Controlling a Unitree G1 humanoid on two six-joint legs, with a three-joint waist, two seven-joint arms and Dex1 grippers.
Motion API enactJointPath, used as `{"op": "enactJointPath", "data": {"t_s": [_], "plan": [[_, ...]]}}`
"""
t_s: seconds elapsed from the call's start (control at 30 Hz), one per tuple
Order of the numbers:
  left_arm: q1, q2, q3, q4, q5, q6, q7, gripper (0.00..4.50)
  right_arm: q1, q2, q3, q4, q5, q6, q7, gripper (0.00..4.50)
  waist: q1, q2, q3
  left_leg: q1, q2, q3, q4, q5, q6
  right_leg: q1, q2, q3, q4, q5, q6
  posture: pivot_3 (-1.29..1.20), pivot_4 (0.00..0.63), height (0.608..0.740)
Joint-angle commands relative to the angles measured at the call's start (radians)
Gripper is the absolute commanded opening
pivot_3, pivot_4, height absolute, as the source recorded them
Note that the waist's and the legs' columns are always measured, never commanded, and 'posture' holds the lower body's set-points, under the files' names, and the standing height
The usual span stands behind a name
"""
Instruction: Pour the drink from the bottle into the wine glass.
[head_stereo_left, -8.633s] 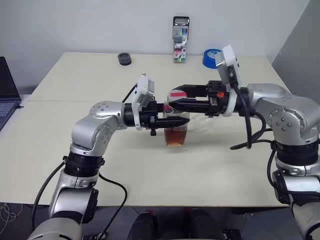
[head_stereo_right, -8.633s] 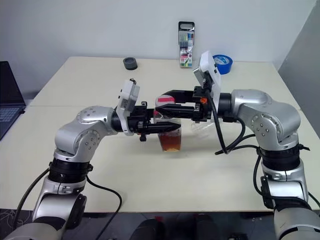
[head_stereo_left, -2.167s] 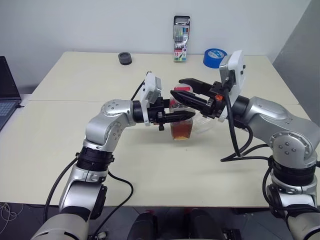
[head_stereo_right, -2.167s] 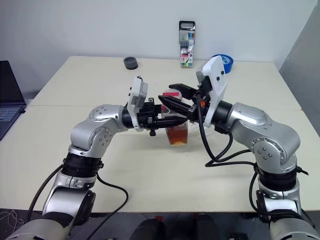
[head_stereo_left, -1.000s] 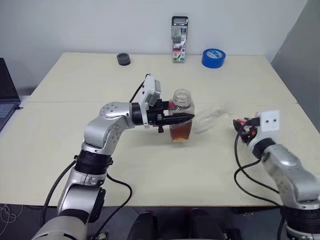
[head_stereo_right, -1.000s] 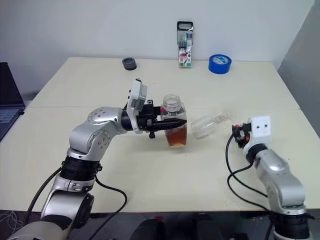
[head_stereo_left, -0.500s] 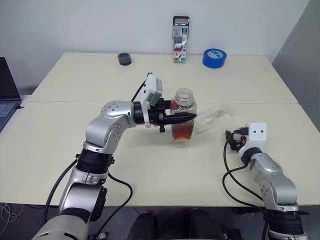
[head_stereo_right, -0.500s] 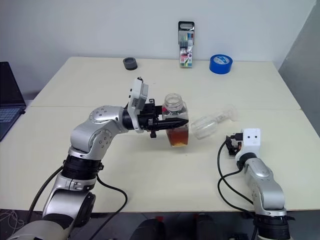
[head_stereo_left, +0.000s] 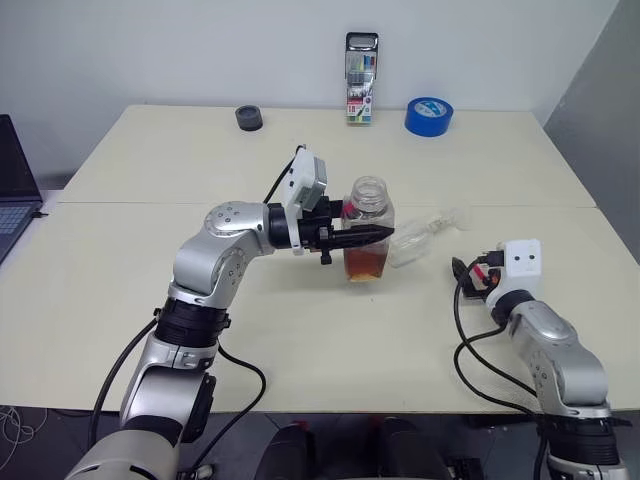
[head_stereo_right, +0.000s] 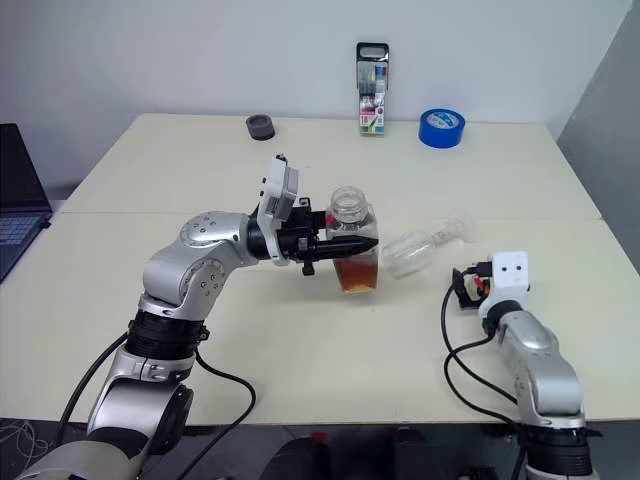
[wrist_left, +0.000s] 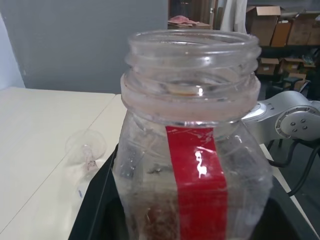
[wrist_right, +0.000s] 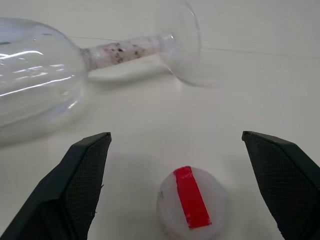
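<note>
A laptop (head_stereo_left: 12, 180) sits at the far left edge of the tabletop (head_stereo_left: 150, 290). Near the middle of the tabletop, the left gripper (head_stereo_left: 375, 233) reaches in level from the left and is clamped tight on the bottle (head_stereo_left: 366, 232), which stands upright and uncapped with the drink (head_stereo_left: 365, 264) filling its lower part. A red strip (wrist_left: 196, 185) runs down the bottle's side; no writing on it can be read. Just right of the bottle, the wine glass (head_stereo_left: 425, 233) lies on its side, bowl toward the bottle, foot pointing toward the right edge, its stem speckled. Closer to the right edge, the right gripper (wrist_right: 185, 185) has its fingers spread wide and holds nothing; the red-and-white cap (wrist_right: 192, 201) rests on the tabletop between them, with the toppled glass just beyond. Along the back edge stand a small dark round thing (head_stereo_left: 249, 118), a pack of markers (head_stereo_left: 361, 65) and a roll of blue tape (head_stereo_left: 428, 115). A pale wall rises behind the tabletop.
</note>
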Motion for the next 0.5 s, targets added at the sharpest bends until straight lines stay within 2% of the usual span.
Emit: {"op": "enactJointPath", "data": {"t_s": [0.03, 0.17, 0.3, 0.37, 0.5], "plan": [[-0.036, 0.000, 0.047, -0.011, 0.011, -0.022, 0.059, 1.77, -0.018, -0.082, -0.021, -0.207, 0.096, 0.010, 0.140, 4.48, 0.000, 0.000, 0.000, 0.000, 0.000, 0.000, 0.000, 0.000, 0.001, 0.000, 0.000, 0.000, 0.000, 0.000, 0.000, 0.00, 0.150, 0.740], [-0.061, 0.015, 0.052, 0.014, 0.125, -0.033, 0.220, 1.77, -0.064, -0.198, -0.153, -0.412, 0.432, 0.178, 0.263, 4.48, 0.000, 0.000, 0.000, 0.000, 0.000, -0.001, 0.000, -0.002, 0.003, 0.001, 0.000, -0.001, 0.000, 0.000, 0.000, 0.00, 0.150, 0.740], [-0.081, 0.008, 0.089, 0.017, 0.201, -0.002, 0.406, 1.77, -0.173, -0.288, -0.219, -0.450, 0.718, 0.302, 0.238, 4.48, 0.000, -0.001, 0.000, 0.000, 0.000, -0.003, 0.000, -0.002, 0.003, 0.001, 0.000, -0.002, 0.000, 0.000, 0.000, 0.00, 0.150, 0.740], [-0.085, -0.006, 0.102, 0.018, 0.235, -0.007, 0.488, 1.77, -0.228, -0.309, -0.215, -0.437, 0.803, 0.330, 0.204, 4.48, 0.000, -0.001, 0.000, 0.000, 0.000, -0.003, 0.000, -0.002, 0.003, 0.001, 0.000, -0.002, 0.000, 0.000, 0.000, 0.00, 0.150, 0.740], [-0.058, -0.083, 0.138, 0.004, 0.324, -0.009, 0.733, 1.77, -0.343, -0.309, -0.143, -0.405, 0.860, 0.347, 0.157, 4.48, 0.003, -0.001, 0.000, -0.001, 0.000, -0.003, 0.001, -0.002, 0.003, 0.001, -0.001, -0.003, -0.001, 0.000, 0.000, 0.00, 0.150, 0.740]]}}
